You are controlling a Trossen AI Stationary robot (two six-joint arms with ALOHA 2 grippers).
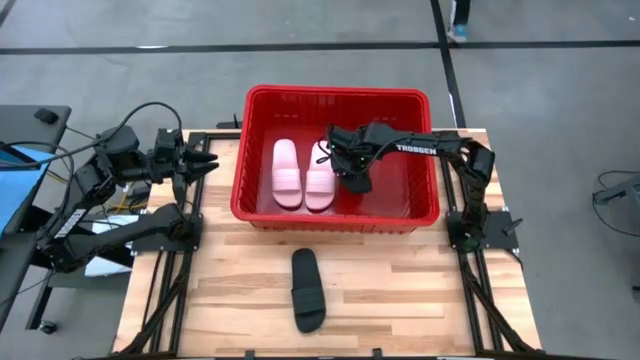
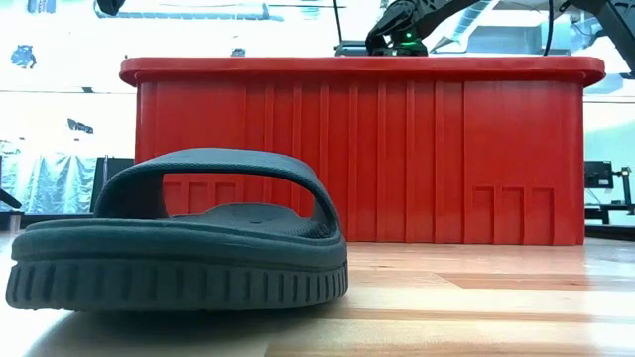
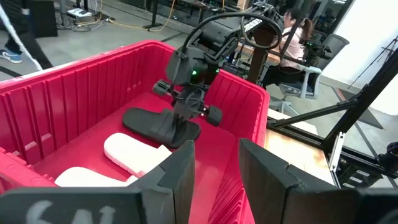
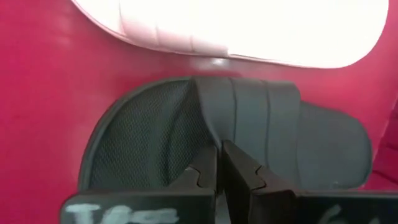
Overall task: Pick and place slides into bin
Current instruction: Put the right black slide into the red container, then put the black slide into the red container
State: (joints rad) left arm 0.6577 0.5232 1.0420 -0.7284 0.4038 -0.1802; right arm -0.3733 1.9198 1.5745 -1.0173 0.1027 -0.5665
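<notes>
**Three slides in the red bin, one black slide on the table**

Grey concrete floor is surrounding a pale wooden table, and the red bin is sitting on the table's far half, between the two arms. Inside the bin, two pale pink slides are lying side by side on the bottom, toward the left arm's side, touching or nearly touching along their length. Just beside them, nearer the bin's middle, a black slide is resting in the bin with its strap facing up.

The right gripper is reaching down into the bin from the right arm's side, and its fingers are pressed together over the edge of the strap of this black slide in the bin; the right wrist view is showing the fingertips closed tight right at the strap. Whether the sole is fully resting on the bin's floor is hard to tell.

The left gripper is waiting outside the bin, above the table's left edge, pointing toward the bin's wall with its fingers spread apart and empty.

A second black slide is lying on the bare table in front of the bin, well apart from it, strap up.
</notes>
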